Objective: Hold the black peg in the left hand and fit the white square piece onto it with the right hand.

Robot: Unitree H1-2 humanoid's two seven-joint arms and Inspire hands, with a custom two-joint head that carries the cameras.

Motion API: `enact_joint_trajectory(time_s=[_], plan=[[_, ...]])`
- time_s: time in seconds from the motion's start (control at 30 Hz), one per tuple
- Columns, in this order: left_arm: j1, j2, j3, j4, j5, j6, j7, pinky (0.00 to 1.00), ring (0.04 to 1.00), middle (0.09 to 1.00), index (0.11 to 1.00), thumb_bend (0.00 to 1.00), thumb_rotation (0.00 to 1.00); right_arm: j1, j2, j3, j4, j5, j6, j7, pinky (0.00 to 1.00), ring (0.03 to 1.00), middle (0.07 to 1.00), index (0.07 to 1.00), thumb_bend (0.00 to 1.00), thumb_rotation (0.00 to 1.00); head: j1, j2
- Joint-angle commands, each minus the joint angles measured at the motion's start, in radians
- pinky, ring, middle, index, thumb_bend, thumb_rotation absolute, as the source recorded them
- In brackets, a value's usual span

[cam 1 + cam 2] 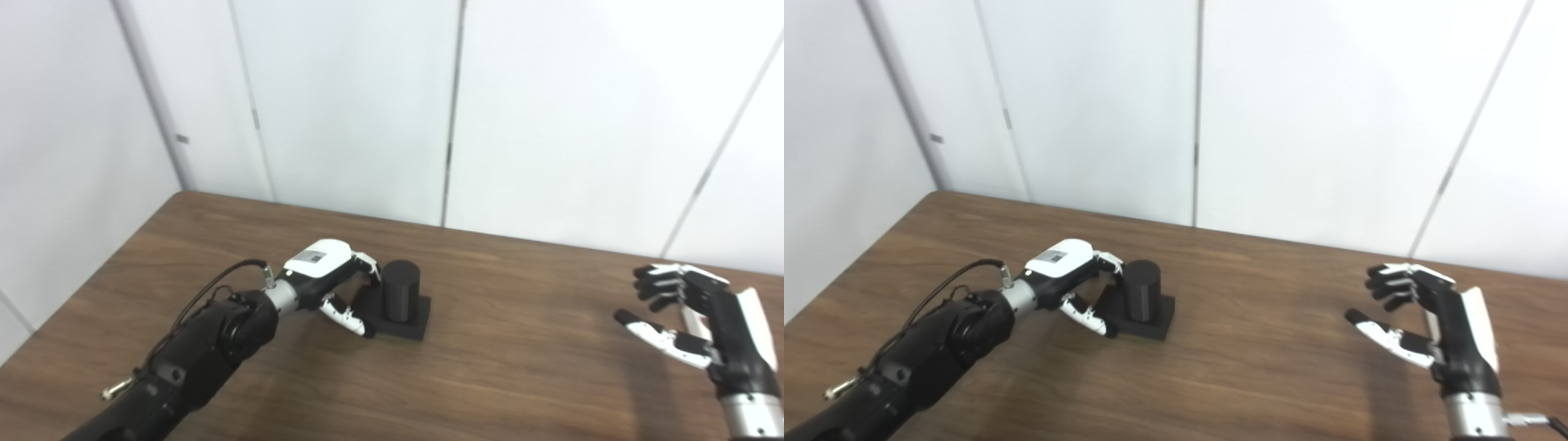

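Observation:
The black peg (pixel 401 290) is a short upright cylinder on a square black base (pixel 411 323), standing on the table left of centre. My left hand (pixel 327 275) lies just left of it, partly closed. Its fingers (pixel 369 267) curl toward the cylinder's back left and its thumb (pixel 349 317) reaches the base's front left corner. I cannot tell whether they touch the peg. My right hand (pixel 686 309) hovers open over the table's right side, palm facing left, holding nothing. A white piece is partly in view behind my right hand.
The brown wooden table (pixel 502 367) runs back to white wall panels (pixel 367 110). Its left edge slants from the far corner (pixel 180 195) toward the bottom left. A black cable (pixel 208 291) loops over my left forearm.

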Motion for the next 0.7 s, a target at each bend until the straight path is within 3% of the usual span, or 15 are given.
enact_joint_trajectory(time_s=[0.0,0.27,0.67], plan=[[0.03,-0.053,-0.084,-0.021,0.069,-0.055,-0.074,0.72,0.814,0.808,0.487,0.52,0.07,-0.039,-0.004,-0.005,-0.022,0.001,-0.046,-0.017,0.43,0.532,0.644,0.495,0.5,0.12,-0.002,0.002],[0.0,-0.067,-0.144,-0.075,0.164,-0.023,-0.106,0.77,0.821,0.807,0.488,0.52,0.07,-0.037,0.014,-0.004,-0.029,-0.005,-0.038,-0.025,0.43,0.537,0.649,0.496,0.5,0.12,-0.1,0.031],[-0.018,-0.068,-0.192,-0.067,0.282,-0.043,-0.091,0.79,0.851,0.816,0.489,0.52,0.07,-0.039,0.001,-0.015,-0.067,-0.043,-0.008,-0.028,0.44,0.549,0.651,0.497,0.5,0.13,-0.236,0.03]])
